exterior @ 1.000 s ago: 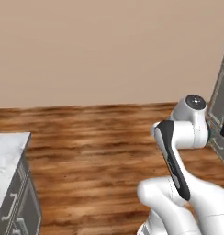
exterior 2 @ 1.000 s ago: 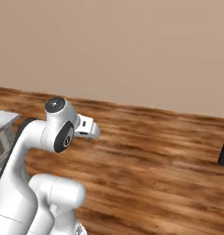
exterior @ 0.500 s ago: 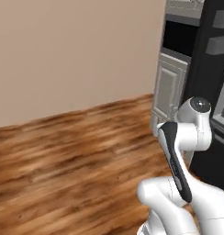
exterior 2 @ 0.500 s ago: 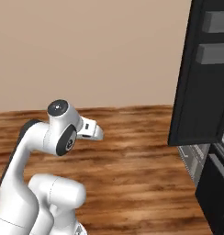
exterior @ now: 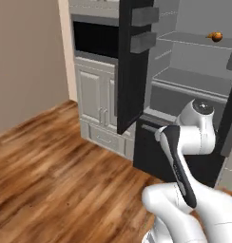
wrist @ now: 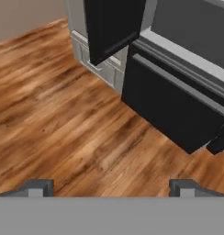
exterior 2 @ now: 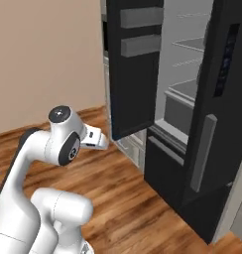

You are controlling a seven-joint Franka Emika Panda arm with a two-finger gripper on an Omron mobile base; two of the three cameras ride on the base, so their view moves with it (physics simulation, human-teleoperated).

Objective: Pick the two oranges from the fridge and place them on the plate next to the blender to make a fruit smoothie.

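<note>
One orange (exterior: 216, 36) visible, on an upper shelf of the open fridge (exterior: 194, 80). End effector (wrist: 111, 187) spread wide, holding nothing, aimed at the floor near the bottom drawer. Both picks and the plate drop look undone.

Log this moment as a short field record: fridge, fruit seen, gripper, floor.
fridge: tall black-framed fridge with grey interior, doors open, grey shelves showing
fruit: one small round orange-brown orange on an upper shelf, with something small beside it, too small to tell
gripper: two-finger gripper open, empty, pointed down at the floor before the fridge's black lower drawer
floor: brown wooden planks
</note>
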